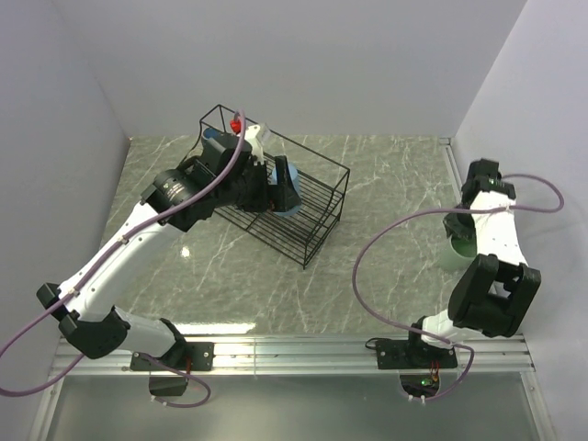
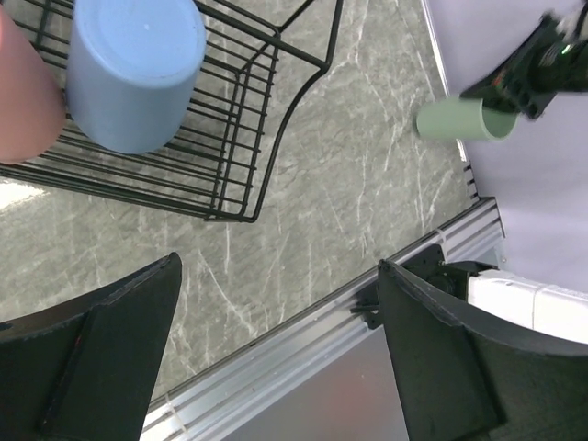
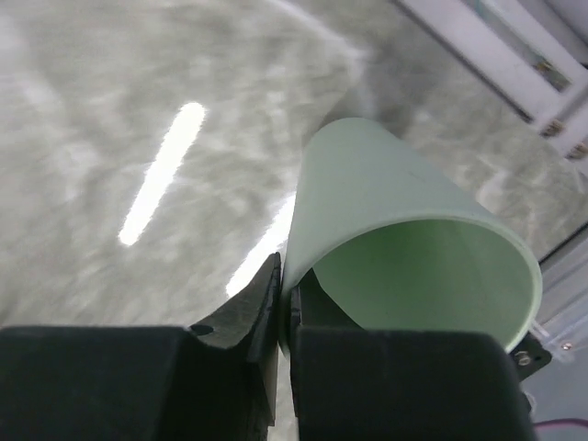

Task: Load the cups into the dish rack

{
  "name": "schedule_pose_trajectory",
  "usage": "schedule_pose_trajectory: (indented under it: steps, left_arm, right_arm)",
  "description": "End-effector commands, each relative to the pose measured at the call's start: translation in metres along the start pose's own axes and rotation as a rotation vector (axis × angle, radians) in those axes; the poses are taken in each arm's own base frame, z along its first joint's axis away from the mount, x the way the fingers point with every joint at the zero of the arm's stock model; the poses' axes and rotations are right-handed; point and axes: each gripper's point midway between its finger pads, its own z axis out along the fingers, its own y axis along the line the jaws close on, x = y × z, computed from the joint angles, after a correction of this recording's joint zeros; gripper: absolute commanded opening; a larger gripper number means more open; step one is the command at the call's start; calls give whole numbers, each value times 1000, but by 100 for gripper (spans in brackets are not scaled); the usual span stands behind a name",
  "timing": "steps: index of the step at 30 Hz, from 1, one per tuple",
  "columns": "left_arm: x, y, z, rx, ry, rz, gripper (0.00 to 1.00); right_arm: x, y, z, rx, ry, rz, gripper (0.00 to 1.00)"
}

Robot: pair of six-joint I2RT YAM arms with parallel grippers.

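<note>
Black wire outlines the dish rack [image 1: 323,219] in the overhead view, set slantwise on the marbled table [image 1: 386,276]; the left gripper [image 1: 276,188] hangs over its middle beside a blue cup [image 1: 289,204]; the right gripper [image 1: 462,230] reaches down at the far right to a pale-green cup [image 1: 455,252], well apart from the rack. The step in hand, as I judge it, is carrying that cup across; done well, it means raising it clear of the table before swinging left, coming in above the raised frame, and aiming for the free bay at the rack's right end (the left arm should be out of the way first).

From the left wrist, the blue cup [image 2: 138,69] sits in the rack [image 2: 220,156] with its closed end toward the camera, just beside a salmon-pink cup [image 2: 23,92]; the left gripper [image 2: 276,367] is spread wide with nothing between its fingers [image 2: 101,367]; far off, the green cup [image 2: 457,119] is upright, the right gripper [image 2: 519,78] at its mouth.

From the right wrist, the right gripper [image 3: 285,312] is clenched on the pale-green cup [image 3: 395,193] at its rim, one finger inside the mouth and one outside, only the thin wall between them; such a shallow pinch may let the cup swivel, so a slow, level carry suits; whether the cup is off the table I cannot tell.
</note>
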Motion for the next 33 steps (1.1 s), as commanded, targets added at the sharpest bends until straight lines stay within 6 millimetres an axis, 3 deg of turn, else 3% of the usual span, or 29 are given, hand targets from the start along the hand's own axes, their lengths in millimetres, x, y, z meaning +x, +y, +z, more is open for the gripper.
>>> schedule_pose_trajectory:
  steps: [1, 3, 5, 7, 9, 12, 13, 14, 15, 16, 17, 18, 19, 23, 25, 27, 31, 33]
  left_arm:
    - [-14, -23, -11, 115, -69, -24, 93]
    - [-17, -31, -13, 161, -84, -41, 97]
    - [-25, -39, -9, 195, -97, -65, 99]
    - [-37, -45, -9, 222, -112, -79, 99]
    - [-47, -51, -9, 261, -121, -93, 99]
    - [-61, -68, -15, 394, -143, -109, 99]
    - [-70, -69, -17, 433, -157, -149, 99]
    - [-84, -83, -28, 537, -210, -143, 99]
    - [-72, -87, -24, 618, -161, -151, 100]
    - [-74, -91, -27, 675, -145, -212, 99]
    - [-74, -96, -32, 728, -149, -223, 99]
    - [-73, -100, -30, 785, -158, -217, 99]
    - [-75, -102, -30, 810, -159, -244, 99]
    - [-70, -102, -19, 866, -133, -291, 99]
    - [-75, -105, -23, 906, -142, -305, 100]
    - [-76, -105, -18, 910, -138, -310, 99]
    - [-84, -110, -33, 1022, -187, -325, 99]
    - [-85, -107, -32, 1028, -188, -339, 99]
  right_arm:
    - [-36, 46, -66, -191, -117, 4, 0]
    - [-32, 78, -104, -341, -106, -22, 0]
    - [-36, 107, -160, -532, -139, -61, 0]
    - [-35, 127, -221, -754, -181, -91, 0]
    - [-32, 132, -271, -928, -235, -101, 0]
    - [1, 146, -329, -1255, -155, -165, 0]
    - [22, 149, -349, -1379, -37, -176, 0]
    - [32, 151, -359, -1445, 8, -178, 0]
    - [39, 150, -391, -1587, -42, -227, 0]
    - [51, 153, -385, -1615, 86, -158, 0]
    - [58, 151, -394, -1666, 114, -162, 0]
    - [60, 145, -414, -1757, 70, -187, 0]
    - [67, 146, -414, -1770, 143, -155, 0]
    - [82, 147, -434, -1828, 181, -191, 0]
    - [90, 148, -444, -1850, 199, -210, 0]
    - [98, 149, -448, -1873, 214, -220, 0]
    - [108, 149, -448, -1899, 268, -189, 0]
    - [113, 149, -447, -1901, 283, -191, 0]
